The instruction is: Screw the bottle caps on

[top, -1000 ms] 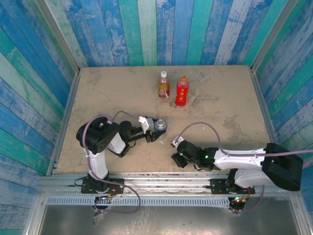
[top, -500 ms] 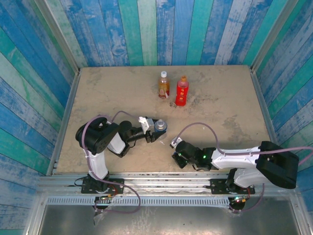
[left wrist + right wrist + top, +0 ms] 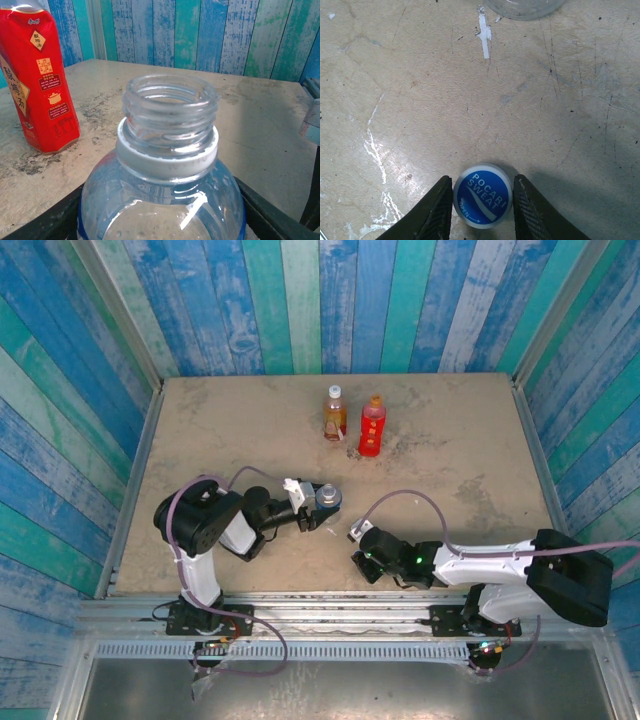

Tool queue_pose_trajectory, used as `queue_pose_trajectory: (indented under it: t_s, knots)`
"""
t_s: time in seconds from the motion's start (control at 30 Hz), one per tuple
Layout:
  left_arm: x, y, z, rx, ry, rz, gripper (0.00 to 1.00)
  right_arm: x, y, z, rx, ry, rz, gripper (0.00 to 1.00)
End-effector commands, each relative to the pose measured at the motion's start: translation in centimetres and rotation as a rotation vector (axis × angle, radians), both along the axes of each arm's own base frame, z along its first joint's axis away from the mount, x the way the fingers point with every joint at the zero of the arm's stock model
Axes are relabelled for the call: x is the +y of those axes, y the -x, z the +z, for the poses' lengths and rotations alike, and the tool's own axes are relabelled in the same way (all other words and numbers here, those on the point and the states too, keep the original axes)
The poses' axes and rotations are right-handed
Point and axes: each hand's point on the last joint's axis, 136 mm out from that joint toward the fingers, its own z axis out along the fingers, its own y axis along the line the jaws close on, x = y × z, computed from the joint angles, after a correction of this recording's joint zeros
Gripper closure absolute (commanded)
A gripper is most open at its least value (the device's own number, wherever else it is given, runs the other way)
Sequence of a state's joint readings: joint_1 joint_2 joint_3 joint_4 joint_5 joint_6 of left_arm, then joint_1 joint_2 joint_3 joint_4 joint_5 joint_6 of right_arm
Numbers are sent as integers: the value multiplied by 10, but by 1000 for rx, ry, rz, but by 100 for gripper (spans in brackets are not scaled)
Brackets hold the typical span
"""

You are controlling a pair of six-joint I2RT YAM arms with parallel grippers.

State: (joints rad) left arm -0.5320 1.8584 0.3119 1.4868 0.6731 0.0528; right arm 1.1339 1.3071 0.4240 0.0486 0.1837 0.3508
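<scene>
Nearest the arm bases, the right end effector [image 3: 482,182] is reaching down onto the worn beige counter [image 3: 460,440], by its near edge. It is closing around a small round blue plastic screw cap [image 3: 483,195] printed with white lettering. Its two black fingers [image 3: 437,212] are standing at the cap's opposite sides, and the cap is lying flat on the counter, top face up.

A little farther in and to the left, the left end effector [image 3: 320,505] is grasping a clear plastic bottle with a blue label [image 3: 160,200] around the shoulder. Its dark fingers [image 3: 270,217] are showing on either side of the body in the left wrist view. This bottle is standing upright with its threaded neck open and a white ring sitting below the threads.

Toward the far side of the counter, an amber-brown tea bottle with a label [image 3: 334,415] and a bright red drink bottle [image 3: 371,430] are standing upright just beside each other. The tea bottle is wearing a white cap [image 3: 335,391] and the red one an orange cap [image 3: 375,399].
</scene>
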Motion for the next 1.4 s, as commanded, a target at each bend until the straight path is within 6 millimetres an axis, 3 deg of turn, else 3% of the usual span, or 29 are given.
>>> queue_pose_trajectory:
  t_s: [0.0,0.53,0.9,1.03,1.37]
  knots:
    - [0,9,-9,42,-36,-29,41,2,-1,0,-4,15,-3,65]
    - [-1,9,-12,49,-49,-33,40,2,-2,-5,1,39,-5,62]
    - [-2,9,-16,56,-59,-35,40,1,-5,10,-28,30,-9,72]
    - [-2,9,-13,48,-50,-41,40,5,-11,35,-57,2,-23,72]
    - [-4,10,-17,66,-41,-55,40,30,-35,126,-205,-102,8,72]
